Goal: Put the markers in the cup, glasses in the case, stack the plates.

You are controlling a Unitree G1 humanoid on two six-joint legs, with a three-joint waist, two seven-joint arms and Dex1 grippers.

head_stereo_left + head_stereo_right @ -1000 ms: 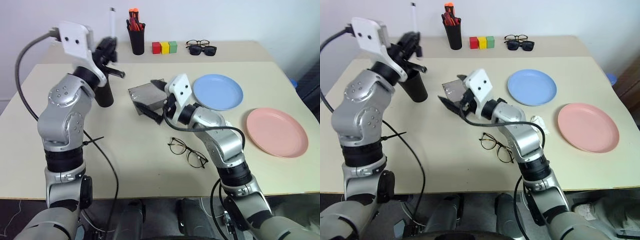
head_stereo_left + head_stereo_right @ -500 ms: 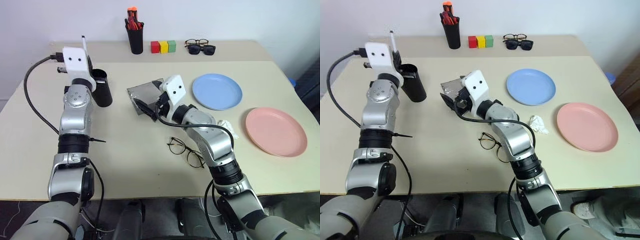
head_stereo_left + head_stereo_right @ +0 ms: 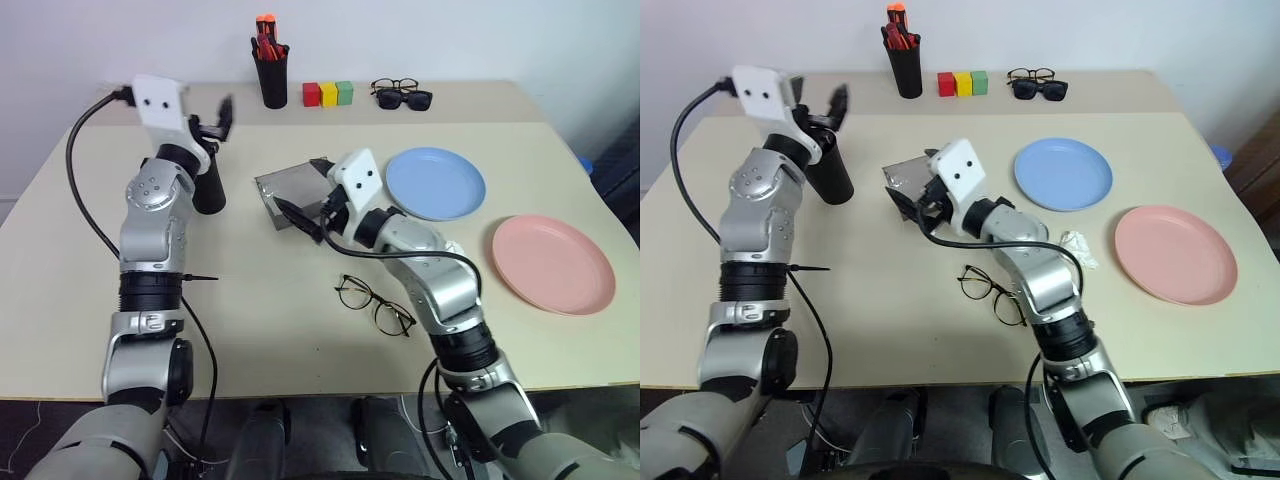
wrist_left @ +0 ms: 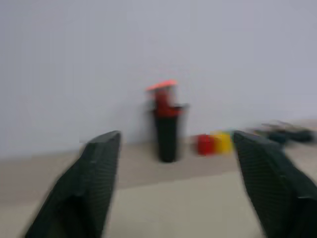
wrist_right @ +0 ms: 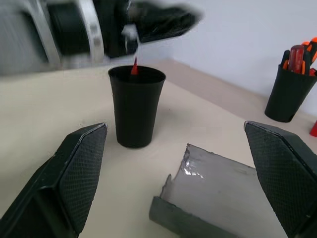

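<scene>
Cup (image 3: 207,185) partly behind left gripper (image 3: 220,118)

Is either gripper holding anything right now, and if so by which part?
Nothing is held. The left gripper stands open above the wide black plastic cup; the right gripper is open near the grey clamshell case.

Landmark: the case (image 3: 292,194), lying open on the table (image 3: 250,320).
Cup (image 3: 207,180): left of the case, apart from it; a marker tip (image 5: 134,67) shows inside at its rim.
Left gripper (image 3: 219,119): just above the cup, behind and left of the case.
Right gripper (image 3: 298,215): at the case's near edge.
Glasses (image 3: 375,305): in front of the case, to its right.
Plates (image 3: 435,183): right of the case; the second plate (image 3: 553,264) lies farther right and nearer.
Pen holder (image 3: 272,77): behind the case.
Blocks (image 3: 329,94): behind the case, right of the pen holder.
Sunglasses (image 3: 404,99): behind and right of the case, beyond the blocks.
</scene>
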